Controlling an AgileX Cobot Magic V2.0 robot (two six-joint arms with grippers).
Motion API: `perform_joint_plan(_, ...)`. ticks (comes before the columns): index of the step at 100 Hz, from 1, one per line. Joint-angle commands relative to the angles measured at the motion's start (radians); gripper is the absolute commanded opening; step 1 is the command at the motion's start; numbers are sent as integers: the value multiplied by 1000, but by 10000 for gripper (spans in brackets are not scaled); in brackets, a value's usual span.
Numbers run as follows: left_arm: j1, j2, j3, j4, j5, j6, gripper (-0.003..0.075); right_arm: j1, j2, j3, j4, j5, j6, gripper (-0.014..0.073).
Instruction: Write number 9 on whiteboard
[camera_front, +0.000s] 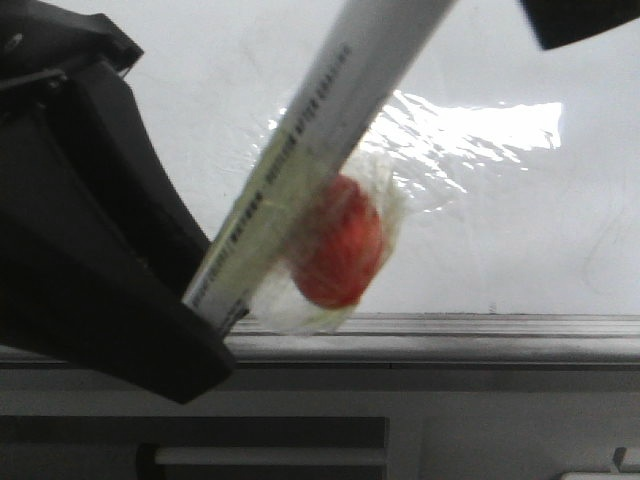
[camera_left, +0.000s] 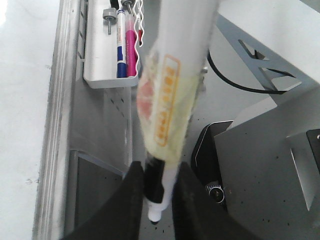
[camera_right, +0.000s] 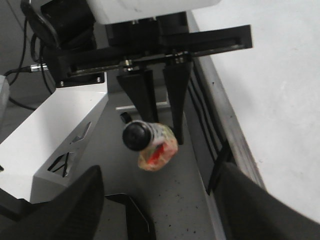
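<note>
Front view showed the left hand (camera_front: 215, 300) clamped on a long white marker pen (camera_front: 330, 120), slanting up across the glossy white whiteboard (camera_front: 520, 230). No number 9 showed. The right hand (camera_right: 160, 200) gaped, holding nothing.

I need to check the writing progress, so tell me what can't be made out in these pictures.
- Any number 9: no ink shows on the whiteboard; front view glare and the marker cover part.
- Marker's writing tip: cut off by the front view's top edge.
- Marker print: blurred.
- Right gripper: only its spread fingers show.
</note>
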Motion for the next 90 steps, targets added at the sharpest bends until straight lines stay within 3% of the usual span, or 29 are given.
perform_joint_plan(1,0,-24,-25,-47,-27,9,-20,57,65,-61,61,-58,-23,444)
perform_joint_plan(23,0,-24,-25,-47,-27,9,-20,166,201,-109,63,-139,-23,442)
perform_joint_plan(38,0,-24,-25,-47,-27,9,-20,180,258,-113,63,-146,-21,419)
perform_joint_plan(74,0,-24,-25,-47,-27,9,-20,180,269,-113,82,-105,-21,-64)
perform_joint_plan(90,0,-35,-25,-82,-27,-17,18,176,269,-117,64,-78,10,-67)
